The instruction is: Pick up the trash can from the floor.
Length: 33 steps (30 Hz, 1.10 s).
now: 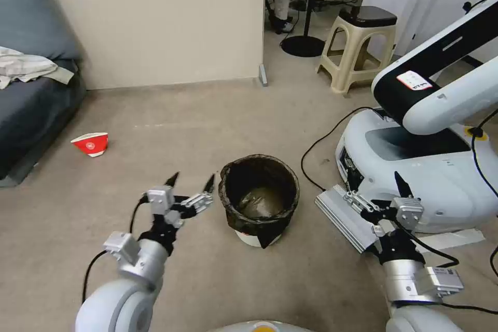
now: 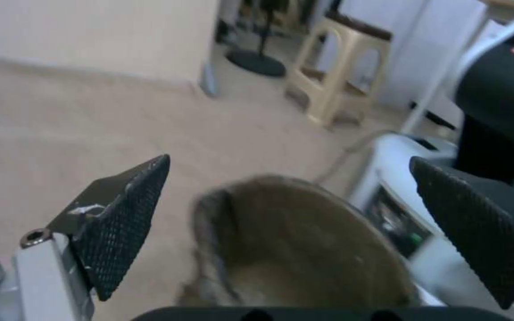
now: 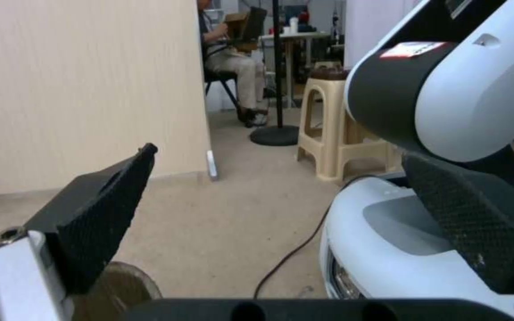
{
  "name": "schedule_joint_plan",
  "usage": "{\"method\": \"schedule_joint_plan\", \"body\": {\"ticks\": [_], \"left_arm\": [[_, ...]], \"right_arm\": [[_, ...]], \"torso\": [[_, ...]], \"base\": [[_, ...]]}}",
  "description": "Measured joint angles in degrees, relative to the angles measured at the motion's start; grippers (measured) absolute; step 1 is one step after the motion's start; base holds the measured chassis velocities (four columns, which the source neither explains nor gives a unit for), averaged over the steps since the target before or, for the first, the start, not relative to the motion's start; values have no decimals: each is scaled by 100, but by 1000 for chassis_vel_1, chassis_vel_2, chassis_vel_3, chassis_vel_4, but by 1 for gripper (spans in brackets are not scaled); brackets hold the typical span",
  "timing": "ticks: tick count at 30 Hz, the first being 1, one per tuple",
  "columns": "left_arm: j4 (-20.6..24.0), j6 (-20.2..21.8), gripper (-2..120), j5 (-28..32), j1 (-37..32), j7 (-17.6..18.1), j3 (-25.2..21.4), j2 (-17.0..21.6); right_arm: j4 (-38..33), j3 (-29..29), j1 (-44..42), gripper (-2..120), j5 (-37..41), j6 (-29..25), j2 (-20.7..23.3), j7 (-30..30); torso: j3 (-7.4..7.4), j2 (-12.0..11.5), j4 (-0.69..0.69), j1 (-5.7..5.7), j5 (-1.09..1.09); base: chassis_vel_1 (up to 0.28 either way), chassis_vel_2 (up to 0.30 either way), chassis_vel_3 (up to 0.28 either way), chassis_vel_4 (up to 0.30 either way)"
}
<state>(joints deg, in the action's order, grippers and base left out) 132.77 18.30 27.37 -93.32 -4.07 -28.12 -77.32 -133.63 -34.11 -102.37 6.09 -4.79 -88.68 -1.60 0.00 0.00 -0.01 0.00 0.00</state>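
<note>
Though bag-lined, round trash can.

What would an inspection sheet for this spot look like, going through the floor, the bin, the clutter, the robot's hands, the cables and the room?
Surface: floor, beige, scuffed, bare near the robot.
Job's things: trash can upright on the floor, dark bag folded over its rim, not held.
Clutter: red paper bowl tipped on the floor, far to the left of the can.
Grippers: left gripper beside the can on its left, fingers open, holding nothing; right gripper to the can's right, fingers open, holding nothing.
Cables: black cable trailing across the floor to another white robot.
Surroundings: sofa at left, beige wall, plastic stool.
</note>
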Motion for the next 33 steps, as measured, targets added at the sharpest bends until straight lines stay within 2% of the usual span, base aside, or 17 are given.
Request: {"method": "schedule_joint_plan", "body": {"ticks": [1,3,6,14,20,28,33], "left_arm": [[-51,103,100,136,86,147,150,91],[-69,122,100,166,110,187,187,110],[-280,238,100,345,320,431,528,221],[-877,361,100,431,885,633,978,279],[-1222,433,100,446,1358,835,1115,286],[-1310,472,100,402,1670,1025,1112,262],[-1453,652,100,7,1833,1155,1094,272]], "right_arm": [[-3,-14,-17,100,-8,0,-10,-5],[-4,-18,-23,100,-11,-1,-13,-6],[-21,-48,-80,100,-48,-12,-57,-14],[-38,-100,-169,100,-157,-36,-154,-35],[-40,-113,-215,100,-245,-46,-231,-39],[-32,-122,-220,100,-306,-48,-253,-55],[-2,-126,-192,100,-308,-47,-253,-62]], "torso": [[0,0,0,0,0],[0,0,0,0,0],[0,0,1,0,0],[0,0,0,0,0],[0,0,0,0,0],[0,0,1,0,1],[0,0,0,0,0]], "base": [[0,0,0,0],[0,0,0,0],[0,0,0,0],[0,0,0,0],[0,0,0,0],[0,0,0,0],[0,0,0,0]]}}
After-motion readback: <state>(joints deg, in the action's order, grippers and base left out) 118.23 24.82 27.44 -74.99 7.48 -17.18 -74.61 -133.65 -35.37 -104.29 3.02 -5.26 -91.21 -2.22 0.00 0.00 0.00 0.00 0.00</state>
